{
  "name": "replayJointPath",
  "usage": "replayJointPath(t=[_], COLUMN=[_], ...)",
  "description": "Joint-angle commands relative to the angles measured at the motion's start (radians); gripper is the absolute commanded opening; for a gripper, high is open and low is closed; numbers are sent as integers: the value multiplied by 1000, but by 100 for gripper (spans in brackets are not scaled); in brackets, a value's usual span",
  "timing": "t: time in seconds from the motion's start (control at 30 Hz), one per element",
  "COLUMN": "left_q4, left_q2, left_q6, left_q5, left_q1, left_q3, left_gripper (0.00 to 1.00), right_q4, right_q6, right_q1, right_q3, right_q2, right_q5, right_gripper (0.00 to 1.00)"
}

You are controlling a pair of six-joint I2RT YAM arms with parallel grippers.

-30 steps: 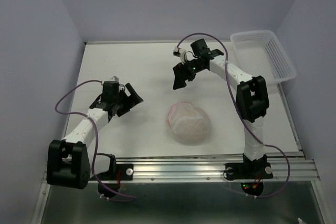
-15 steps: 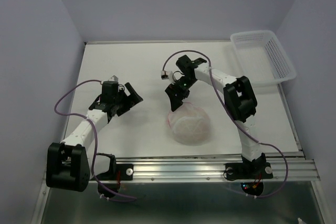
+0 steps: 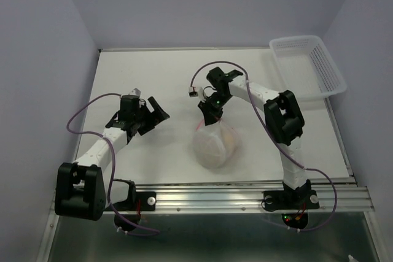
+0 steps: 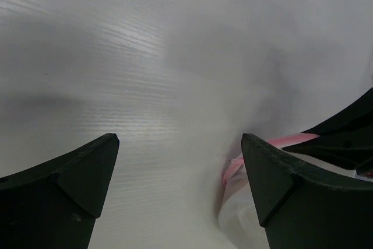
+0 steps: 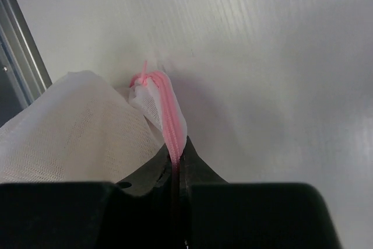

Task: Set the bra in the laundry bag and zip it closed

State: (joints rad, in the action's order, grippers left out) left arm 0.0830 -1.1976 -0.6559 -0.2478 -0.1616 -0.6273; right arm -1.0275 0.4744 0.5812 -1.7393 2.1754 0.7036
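The laundry bag [image 3: 214, 146], a white mesh pouch, lies in the middle of the table. A faint peach patch showing through its mesh on the right side is the bra [image 3: 229, 140]. My right gripper [image 3: 209, 113] is at the bag's far rim, shut on the pink zipper band [image 5: 167, 115]. In the right wrist view the band runs straight into the right gripper's [image 5: 178, 153] closed jaws, with the mesh [image 5: 76, 121] bulging to the left. My left gripper [image 3: 153, 113] hovers open to the left of the bag, apart from it. The left wrist view shows the left gripper [image 4: 179, 138] holding nothing, with the bag's edge [image 4: 236, 214] just inside the right finger.
A rigid white slotted basket [image 3: 307, 65] stands at the back right corner. The metal rail [image 3: 245, 194] with both arm bases runs along the near edge. Purple cables loop over both arms.
My right gripper came down from behind the bag to its rim and shut on the zipper band. The bag has bunched up narrower under the pull. The left arm stayed put.
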Motion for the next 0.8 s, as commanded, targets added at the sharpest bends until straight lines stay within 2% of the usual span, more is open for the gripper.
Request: replayJointPath(t=[0.0,0.1,0.17,0.2,0.33,0.43,0.47,0.5,0.6,0.67,0.77], left_q4=[-61,-62,-63,-63,-61,-75,-87,-126,-178,-219,-271], left_q2=[12,36,64,73,124,145,150,156,176,196,231], left_q6=[19,32,42,44,36,21,16,13,1,-1,18], left_q5=[-67,-119,-142,-149,-157,-183,-194,-205,-284,-324,-430], left_q1=[2,2,2,2,2,2,2,2,2,2,1], left_q3=[-17,-37,-43,-48,-49,-37,-31,-26,-3,8,43], left_gripper=[99,99,99,99,99,98,97,95,90,88,86], right_q4=[75,231,338,453,719,947,1007,1169,1359,1408,1468], right_q6=[180,342,362,365,351,270,244,175,101,93,20], right_q1=[14,14,35,35,35,45,57,71,121,146,146], right_q3=[-101,18,93,171,378,503,593,641,785,825,853], right_q2=[-130,-272,-354,-430,-587,-659,-672,-683,-712,-723,-724], right_q5=[10,86,80,77,91,73,56,-10,-151,-249,-309], right_gripper=[2,3,7,10,9,9,9,11,11,11,13])
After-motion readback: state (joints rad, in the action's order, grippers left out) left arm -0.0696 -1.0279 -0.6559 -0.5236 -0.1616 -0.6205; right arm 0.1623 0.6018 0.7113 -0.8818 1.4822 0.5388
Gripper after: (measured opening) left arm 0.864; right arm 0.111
